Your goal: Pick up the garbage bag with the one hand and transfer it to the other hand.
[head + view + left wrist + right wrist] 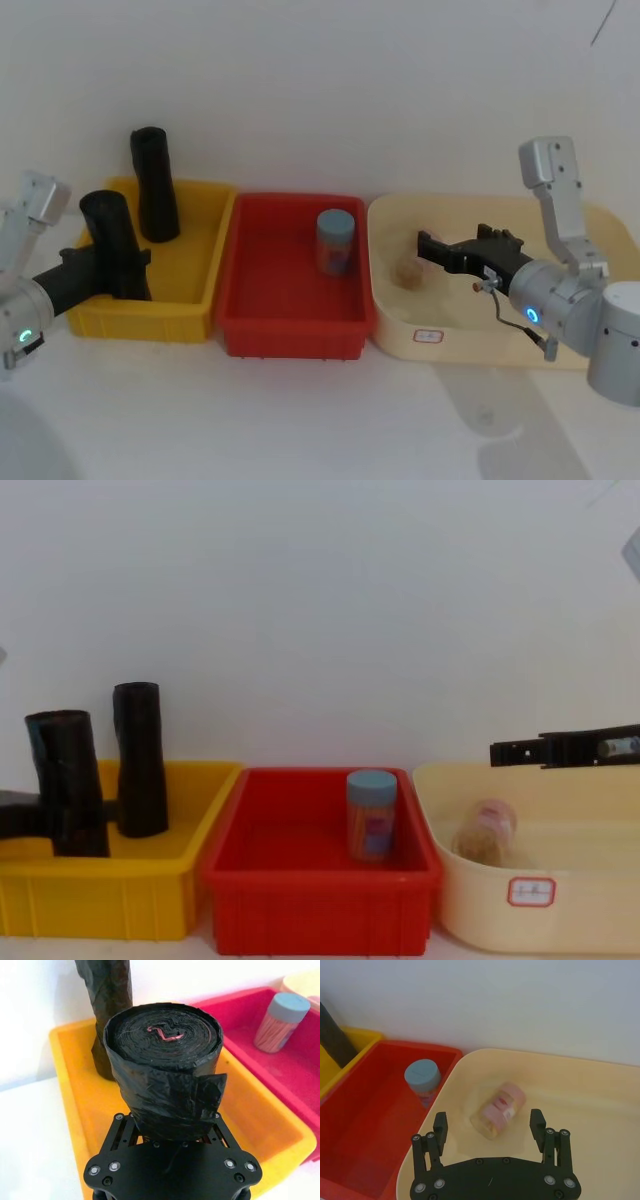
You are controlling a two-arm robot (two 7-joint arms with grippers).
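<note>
Pick step: left hand [168,1119] clamped on garbage bag [165,1055] in yellow bin [75,1110]. Right hand [488,1121] wide open, well apart. Next: lift clear, carry across.

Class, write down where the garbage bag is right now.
The garbage bag is at the head view's left, upright in the yellow bin, held by the left gripper, just in front of the other black roll.
</note>
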